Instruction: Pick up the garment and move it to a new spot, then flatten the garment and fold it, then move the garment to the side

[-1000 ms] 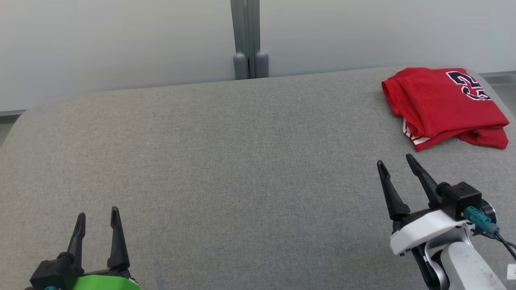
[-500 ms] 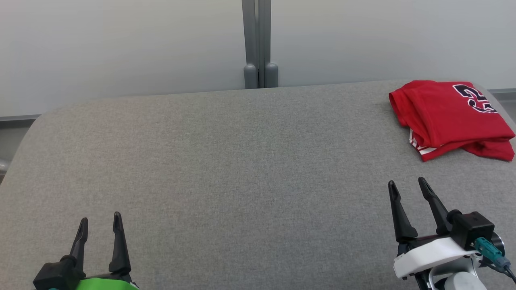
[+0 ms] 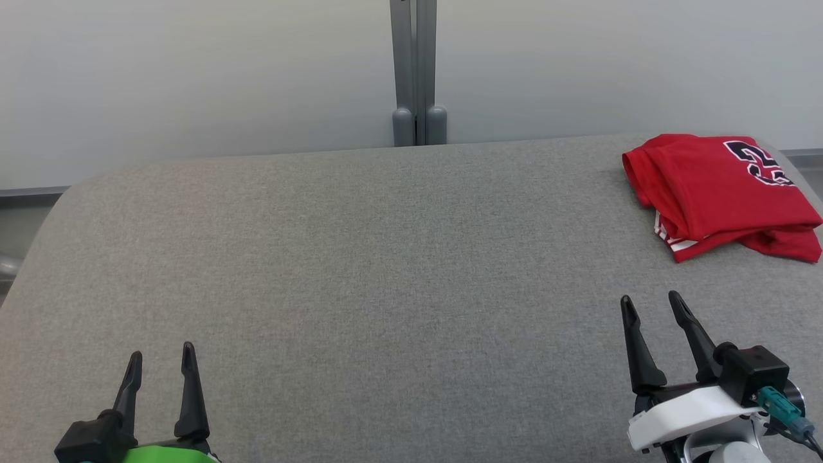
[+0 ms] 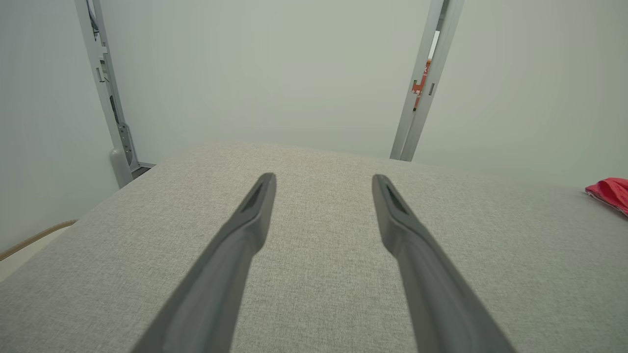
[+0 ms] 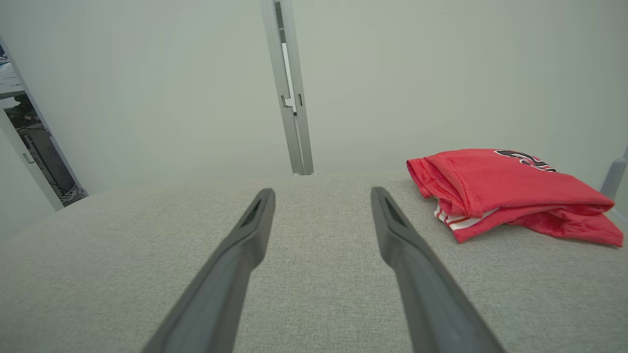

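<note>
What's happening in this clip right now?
Nothing is being handled. The jersey lies folded at the far right of the grey surface. The left gripper and right gripper are both open and empty at the near edge, the right one closer to the jersey but apart from it. The folding looks done.

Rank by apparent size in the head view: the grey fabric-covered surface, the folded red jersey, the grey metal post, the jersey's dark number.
1. Grey fabric-covered surface, largest by far.
2. Folded red jersey.
3. Grey metal post, slim; it stands farther back, so its true size is unsure.
4. Dark number on the jersey, smallest.
</note>
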